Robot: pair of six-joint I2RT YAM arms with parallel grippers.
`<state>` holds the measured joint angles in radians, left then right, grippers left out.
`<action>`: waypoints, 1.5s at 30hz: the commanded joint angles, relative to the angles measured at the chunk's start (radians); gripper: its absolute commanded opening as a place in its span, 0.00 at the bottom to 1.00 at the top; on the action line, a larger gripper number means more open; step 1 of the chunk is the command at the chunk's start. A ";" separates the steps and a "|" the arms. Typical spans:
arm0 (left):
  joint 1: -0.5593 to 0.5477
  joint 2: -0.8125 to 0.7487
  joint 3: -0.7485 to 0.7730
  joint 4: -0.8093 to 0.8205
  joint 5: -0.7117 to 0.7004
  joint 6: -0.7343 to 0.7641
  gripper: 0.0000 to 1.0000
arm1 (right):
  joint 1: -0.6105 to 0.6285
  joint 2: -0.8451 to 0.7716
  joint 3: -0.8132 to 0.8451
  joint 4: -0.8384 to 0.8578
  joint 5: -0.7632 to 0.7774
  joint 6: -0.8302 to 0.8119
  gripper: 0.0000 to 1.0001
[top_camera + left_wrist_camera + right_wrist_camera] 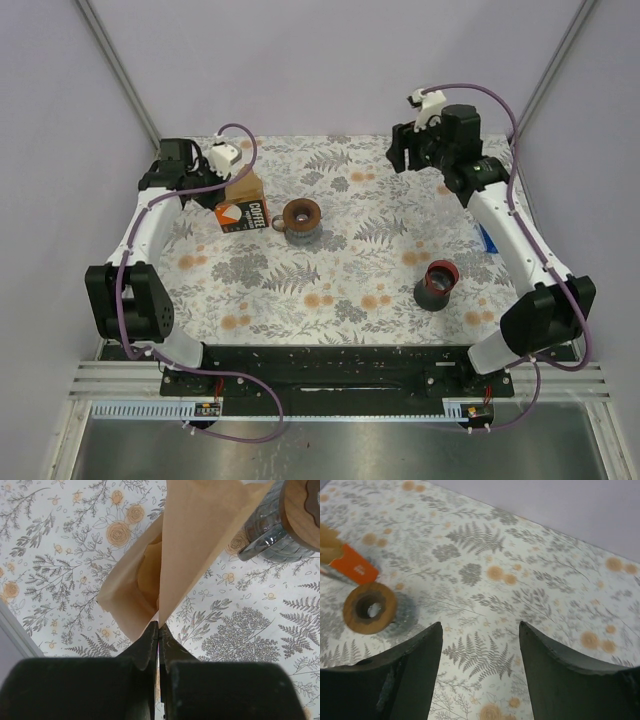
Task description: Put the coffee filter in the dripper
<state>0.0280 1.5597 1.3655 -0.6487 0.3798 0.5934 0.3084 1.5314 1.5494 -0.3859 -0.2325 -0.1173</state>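
Note:
My left gripper [159, 626] is shut on the edge of a brown paper coffee filter [210, 545], which stands up from the jaws. Just left of it is the open brown mouth of the filter box [125, 595]. I cannot tell whether the filter is free of the box. From above, the left gripper [213, 190] sits at the box [243, 208], which has an orange "COFFEE" label. The dripper [302, 221], grey with a wooden collar, stands right of the box and also shows in the left wrist view [292, 525] and the right wrist view [370, 607]. My right gripper [480, 630] is open and empty, raised at the far right [410, 152].
A black cup with a red rim [437, 285] stands at the near right. A small blue object [487, 240] lies beside the right arm. The table's flowered cloth [350, 270] runs to grey walls behind and at both sides.

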 commanded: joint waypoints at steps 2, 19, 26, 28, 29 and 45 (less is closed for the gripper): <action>0.006 0.049 -0.005 0.024 -0.019 0.022 0.00 | -0.139 -0.071 -0.032 0.039 0.169 0.111 0.72; 0.004 -0.012 0.011 0.024 0.019 -0.040 0.53 | -0.511 -0.001 -0.199 0.085 0.562 0.352 1.00; 0.006 -0.050 0.037 -0.002 0.007 -0.064 0.68 | -0.543 0.061 -0.206 0.064 0.614 0.395 0.99; 0.004 -0.058 0.046 -0.009 -0.010 -0.075 0.70 | -0.583 0.067 -0.228 0.064 0.601 0.445 1.00; 0.006 -0.061 0.044 -0.011 -0.015 -0.081 0.70 | -0.606 0.073 -0.239 0.073 0.585 0.464 0.99; 0.004 -0.130 0.026 -0.016 -0.028 -0.132 0.76 | -0.631 0.248 -0.262 0.045 0.472 0.484 0.82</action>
<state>0.0280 1.4811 1.3685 -0.6758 0.3607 0.4755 -0.3256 1.7798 1.2930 -0.3672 0.2436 0.3458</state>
